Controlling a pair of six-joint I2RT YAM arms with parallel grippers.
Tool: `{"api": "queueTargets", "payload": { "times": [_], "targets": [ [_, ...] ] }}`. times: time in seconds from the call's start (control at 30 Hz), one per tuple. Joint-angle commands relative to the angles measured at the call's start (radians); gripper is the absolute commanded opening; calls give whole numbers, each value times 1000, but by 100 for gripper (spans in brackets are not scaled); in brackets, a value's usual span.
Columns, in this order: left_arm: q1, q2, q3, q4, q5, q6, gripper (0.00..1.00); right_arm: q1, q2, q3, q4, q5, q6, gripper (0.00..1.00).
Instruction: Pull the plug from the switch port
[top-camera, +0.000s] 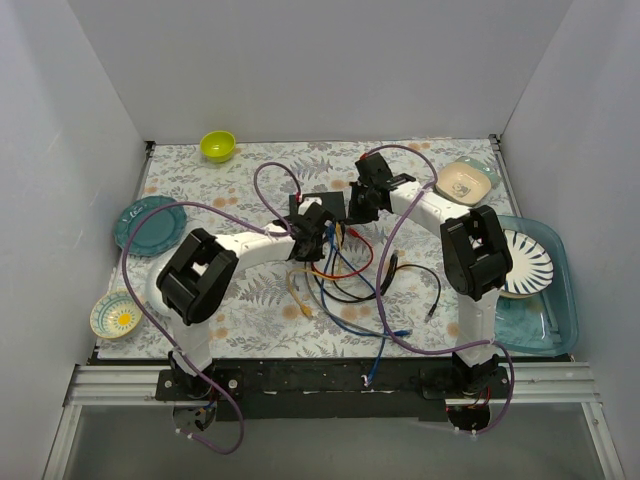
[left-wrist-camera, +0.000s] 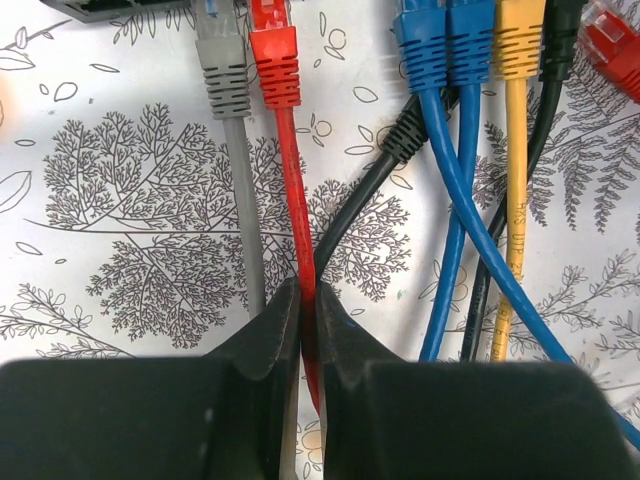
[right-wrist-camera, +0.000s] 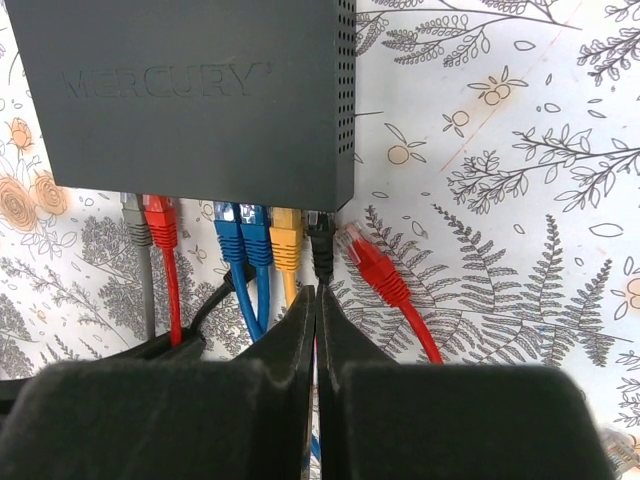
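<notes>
The dark grey switch (right-wrist-camera: 200, 95) lies flat on the floral mat and also shows in the top view (top-camera: 318, 207). Along its near edge sit a grey plug (right-wrist-camera: 133, 220), a red plug (right-wrist-camera: 160, 222), two blue plugs (right-wrist-camera: 243, 235), a yellow plug (right-wrist-camera: 287, 238) and a black plug (right-wrist-camera: 320, 245). My left gripper (left-wrist-camera: 307, 310) is shut on the red cable (left-wrist-camera: 290, 170), a short way behind the red plug (left-wrist-camera: 275, 65). My right gripper (right-wrist-camera: 316, 295) is shut, with its tips just behind the black plug. I cannot tell whether it holds that cable.
A loose red plug (right-wrist-camera: 375, 262) lies unplugged on the mat to the right of the switch. Tangled cables (top-camera: 345, 280) spread in front. A green bowl (top-camera: 217, 146), teal plate (top-camera: 150, 225), small bowl (top-camera: 116, 315), beige dish (top-camera: 466, 181) and blue tray (top-camera: 545, 300) ring the mat.
</notes>
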Motion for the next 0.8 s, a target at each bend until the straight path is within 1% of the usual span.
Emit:
{"api": "queueTargets", "payload": {
  "times": [0.0,0.13,0.17,0.27,0.33,0.43,0.5,0.53,0.6,0.77],
  "targets": [
    [-28,36,-61,-107,-41,9,0,-7,-47,-11,28,9,-20,1],
    [-31,-52,-103,-107,-20,2,0,-12,-53,-1,28,14,-21,1],
    [-31,-98,-110,-110,6,2,0,-14,-53,4,28,14,-21,1],
    [-37,-168,-123,-121,50,4,0,-18,-52,30,24,17,-20,1],
    [-42,-240,-125,-147,113,5,0,-21,-52,54,29,12,-12,1],
    [-49,-271,-107,-196,164,9,0,-21,-49,71,40,-2,-3,1],
    [-51,-290,-104,-208,178,7,0,-21,-53,79,46,-52,-1,1],
    [-49,-305,-107,-212,184,6,0,-20,-56,75,88,-87,-6,1],
    [-51,-310,-110,-213,183,6,0,-5,-55,68,126,-194,-4,1],
    [-51,-294,-93,-247,199,2,0,46,-44,72,94,-255,-23,1]
  ]
}}
